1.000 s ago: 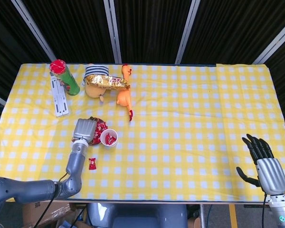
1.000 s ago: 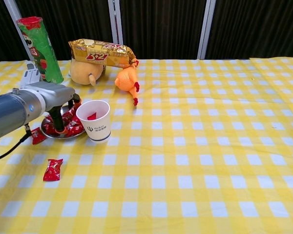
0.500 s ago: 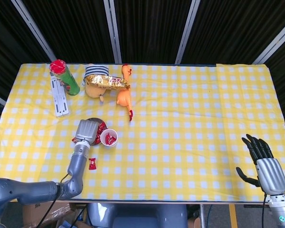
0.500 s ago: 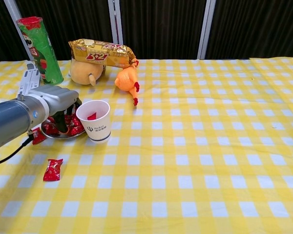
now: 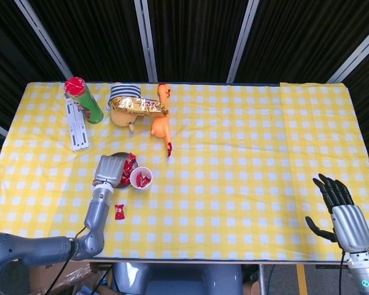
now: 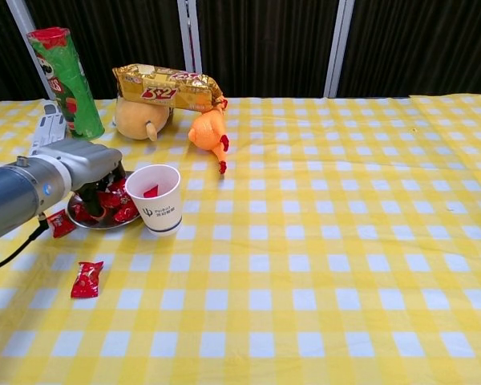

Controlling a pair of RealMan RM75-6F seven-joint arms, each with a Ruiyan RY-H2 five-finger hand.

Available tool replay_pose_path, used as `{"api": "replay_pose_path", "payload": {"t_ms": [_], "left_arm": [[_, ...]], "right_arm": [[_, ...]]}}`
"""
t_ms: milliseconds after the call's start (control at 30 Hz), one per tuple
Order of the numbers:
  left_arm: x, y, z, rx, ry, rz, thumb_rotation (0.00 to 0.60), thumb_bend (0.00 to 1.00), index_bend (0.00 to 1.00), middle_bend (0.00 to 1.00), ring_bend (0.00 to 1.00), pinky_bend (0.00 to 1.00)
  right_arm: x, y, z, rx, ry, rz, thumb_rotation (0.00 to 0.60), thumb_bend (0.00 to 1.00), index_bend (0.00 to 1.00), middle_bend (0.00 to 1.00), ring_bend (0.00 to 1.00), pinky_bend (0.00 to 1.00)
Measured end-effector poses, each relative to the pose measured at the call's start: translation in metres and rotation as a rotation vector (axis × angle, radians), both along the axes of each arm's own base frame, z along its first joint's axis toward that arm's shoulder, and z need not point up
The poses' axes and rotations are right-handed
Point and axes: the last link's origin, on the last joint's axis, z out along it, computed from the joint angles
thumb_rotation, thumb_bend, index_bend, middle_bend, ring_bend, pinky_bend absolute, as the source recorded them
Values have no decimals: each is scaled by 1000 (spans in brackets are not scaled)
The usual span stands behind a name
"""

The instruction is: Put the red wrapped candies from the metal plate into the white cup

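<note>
1. 1 red wrapped candy at least lies inside the white cup (image 6: 159, 197); the head view shows red in the cup mouth, so the task reads as partly done.
2. Several candies (image 6: 122, 210) remain piled on the metal plate (image 6: 88, 222), which sits just left of the cup, touching or nearly so.
3. 2 strays lie off the plate on the table (image 6: 321, 265): one candy at the plate's left edge (image 6: 61, 223), another nearer the front (image 6: 86, 277). Whether these count toward the task is unclear.
4. Left hand (image 6: 82, 164) hangs over the plate, fingers pointing down among the candies; cannot tell whether they are clamped on one.
5. Right hand (image 5: 339, 209) is well apart at the table's right front corner, fingers spread, holding nothing.
6. Judgement: most of the transfer is left.
</note>
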Motion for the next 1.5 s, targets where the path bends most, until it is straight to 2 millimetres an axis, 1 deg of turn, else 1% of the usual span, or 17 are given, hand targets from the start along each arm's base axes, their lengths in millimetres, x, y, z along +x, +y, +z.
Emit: {"api": "replay_pose_path", "payload": {"t_ms": [367,600,800,1000,1167,1300,1400,1500], "left_arm": [[-3,-1,23,36,-11,-10,600,436,553,647,930,946],[0,-4,37,56,-21,-27,600,437,555,650,930,946],[4,-4,53,84,-33,-43,600,436,554,650,930,946],[16,-6,69,104,-65,-68,600,436,553,649,930,946],[35,-9,81,108,-89,-112,600,436,552,648,930,946],[52,-14,81,89,-101,-153,600,437,551,647,930,946],[63,-18,74,63,-103,-173,600,436,551,647,930,946],[70,-23,61,31,-109,-181,600,436,551,646,930,946]], "right_arm": [[0,0,0,-2,1,2,600,386,0,0,0,0],[0,1,0,-2,2,4,600,386,0,0,0,0],[1,1,0,-2,2,6,600,386,0,0,0,0],[1,0,0,-3,2,5,600,385,0,0,0,0],[1,0,-1,-4,4,8,600,385,0,0,0,0],[1,0,0,-7,4,9,600,385,0,0,0,0],[1,0,0,-9,2,9,600,386,0,0,0,0],[1,0,1,-10,-1,10,600,386,0,0,0,0]]}}
